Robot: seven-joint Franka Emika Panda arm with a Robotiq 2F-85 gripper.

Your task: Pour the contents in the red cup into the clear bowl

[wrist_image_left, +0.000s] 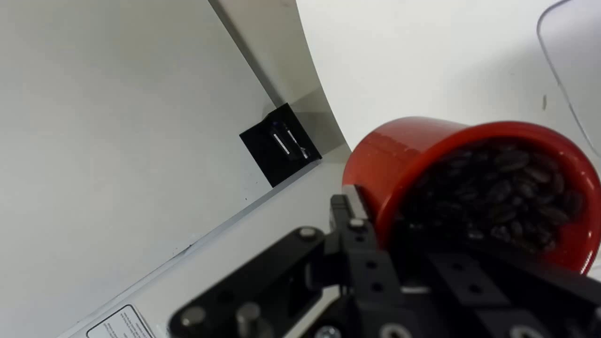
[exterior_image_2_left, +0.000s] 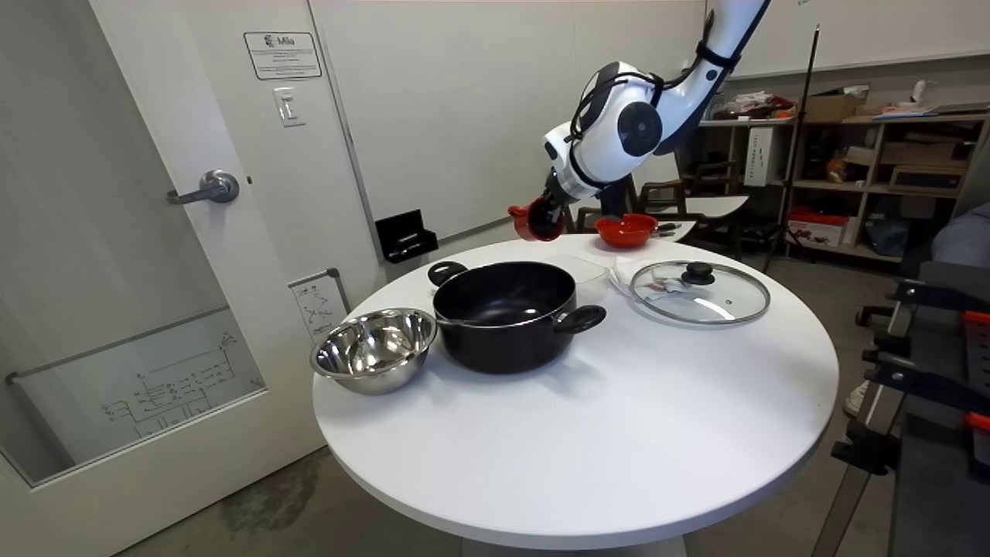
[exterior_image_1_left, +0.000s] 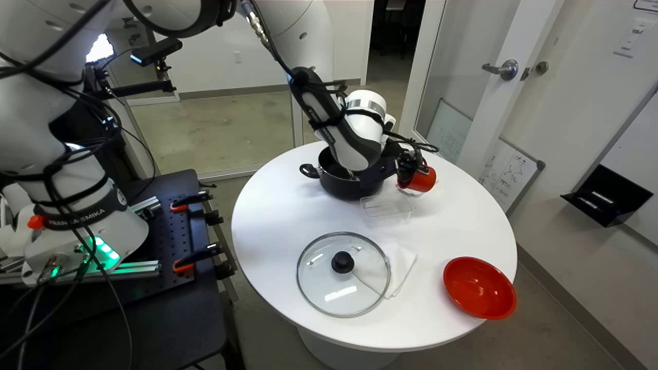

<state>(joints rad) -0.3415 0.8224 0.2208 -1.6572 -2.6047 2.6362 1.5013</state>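
Observation:
The red cup (wrist_image_left: 399,145) is tipped well over on its side in the wrist view, and dark beans (wrist_image_left: 512,188) still lie inside it. My gripper (wrist_image_left: 382,218) is shut on its wall: a finger (wrist_image_left: 345,211) presses the outside, while the opposite one is lost in the dark of the mouth. In both exterior views the cup (exterior_image_1_left: 424,180) (exterior_image_2_left: 523,222) hangs above the table at the gripper (exterior_image_1_left: 409,172) (exterior_image_2_left: 552,213). The clear bowl (exterior_image_1_left: 386,207), a faint see-through box, stands beside it on the table; part of its rim (wrist_image_left: 558,80) shows in the wrist view.
A black pot (exterior_image_2_left: 503,340) stands close to the clear bowl, with a steel bowl (exterior_image_2_left: 379,371) at its side. The glass lid (exterior_image_1_left: 343,275) lies partly over a white cloth (exterior_image_1_left: 403,267). A wide red bowl (exterior_image_1_left: 479,288) sits near the table's edge.

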